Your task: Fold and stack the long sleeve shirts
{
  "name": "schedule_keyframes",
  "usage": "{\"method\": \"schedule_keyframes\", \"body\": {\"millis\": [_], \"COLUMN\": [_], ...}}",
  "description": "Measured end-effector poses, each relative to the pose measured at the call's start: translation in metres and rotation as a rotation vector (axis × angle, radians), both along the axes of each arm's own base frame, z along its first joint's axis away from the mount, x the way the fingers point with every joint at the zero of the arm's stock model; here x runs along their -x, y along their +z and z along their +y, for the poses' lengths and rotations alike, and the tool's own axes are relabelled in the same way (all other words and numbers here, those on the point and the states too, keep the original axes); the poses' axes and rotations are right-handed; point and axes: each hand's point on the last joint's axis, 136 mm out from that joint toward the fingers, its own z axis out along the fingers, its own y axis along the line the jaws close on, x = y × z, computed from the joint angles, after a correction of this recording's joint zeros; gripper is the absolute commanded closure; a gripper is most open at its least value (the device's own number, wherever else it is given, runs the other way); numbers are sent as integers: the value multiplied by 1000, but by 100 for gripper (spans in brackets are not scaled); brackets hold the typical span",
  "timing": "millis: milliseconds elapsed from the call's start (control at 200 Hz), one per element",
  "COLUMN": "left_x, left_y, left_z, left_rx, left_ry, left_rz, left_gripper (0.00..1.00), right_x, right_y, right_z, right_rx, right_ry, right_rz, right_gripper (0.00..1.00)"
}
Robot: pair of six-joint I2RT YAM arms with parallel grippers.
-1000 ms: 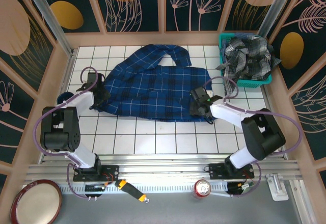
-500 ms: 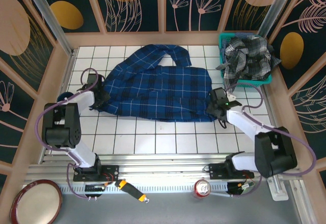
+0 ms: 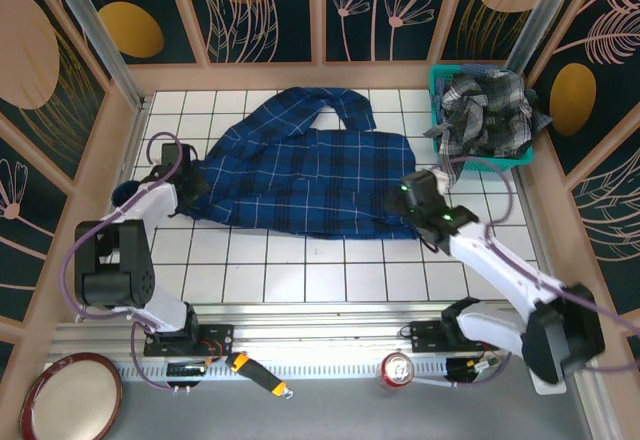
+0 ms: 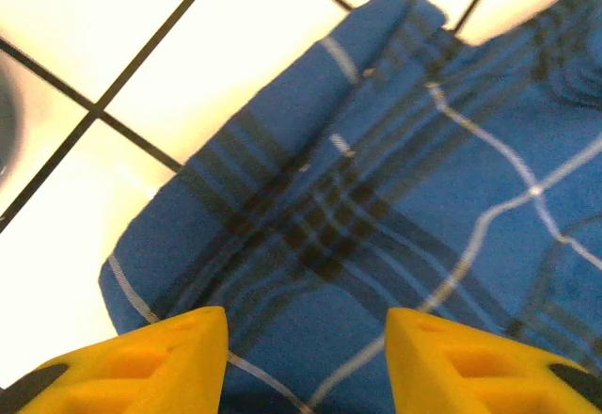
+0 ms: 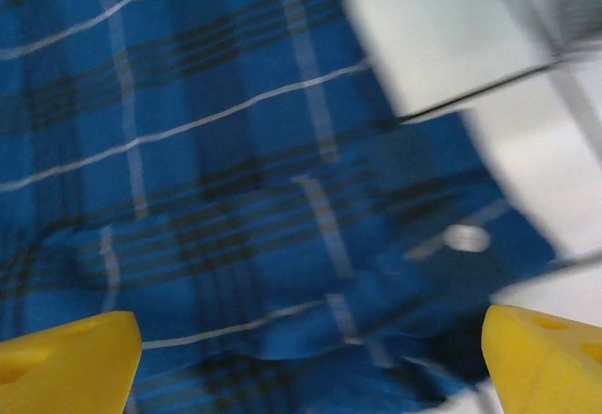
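Navy-blue plaid shirt (image 3: 300,175): spread across the middle of the tiled table (image 3: 300,280), reaching toward its far edge. The body lies roughly flat and one sleeve curls up at the far side.
Grey checked shirt (image 3: 490,110): bunched in the teal mesh basket (image 3: 437,90) at the table's far right corner, spilling over the rim.
Handling: likely light, limp and easily dragged. It should sag between two holds, so pinch both ends together at hem corners or shoulder seams, taking a deep bite of cloth.
Left gripper (image 4: 306,329): at the blue shirt's left edge, fingers parted above a cloth corner, nothing pinched.
Right gripper (image 5: 310,325): at the shirt's right edge, fingers spread wide over buttoned cloth, holding nothing.
Hard to make out: the second sleeve and the collar end. The right wrist view is blurred, and much of the grey shirt is buried in the basket.
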Motion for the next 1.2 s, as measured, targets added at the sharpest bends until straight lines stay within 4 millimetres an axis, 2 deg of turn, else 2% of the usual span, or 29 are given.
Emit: {"method": "schedule_keyframes", "body": {"millis": [65,160,275,330,375,455,530,591,656,806,891,1001,1111,1201], "left_x": [-3,-12,-16,-17,-18,-16,-11,-8,-11,-6,8,29,45,51], "left_y": [12,27,32,24,11,-20,-46,-59,-57,-59,-58,-59,-58,-54], "left_z": [-15,-60,-108,-125,-132,-128,-118,-111,-111,-109,-106,-102,-98,-95], "left_rx": [14,68,121,140,147,120,74,42,36,46,59,76,85,68], "left_ry": [-28,-137,-246,-282,-295,-280,-250,-232,-229,-215,-205,-196,-186,-179], "left_rz": [-36,-90,-126,-117,-92,-18,52,88,72,40,26,20,20,53], "left_gripper": [42,42,43,44,45,45,45,46,48,49,49,50,41,30], "right_x": [-12,-21,-17,-14,-11,-6,-9,-8,-6,0,0,-12,-27,-32], "right_y": [-17,-49,-75,-81,-87,-97,-95,-95,-93,-85,-75,-59,-57,-60], "right_z": [25,46,45,42,37,25,14,4,-3,-4,-1,13,30,31], "right_rx": [17,37,52,53,54,53,31,11,-15,-19,-12,-35,-28,-18], "right_ry": [60,109,108,98,85,52,18,-7,-20,-1,25,76,120,131], "right_rz": [46,114,178,191,202,218,195,184,174,175,157,106,107,119], "right_gripper": [6,7,8,8,8,8,8,8,8,7,7,7,5,5]}}
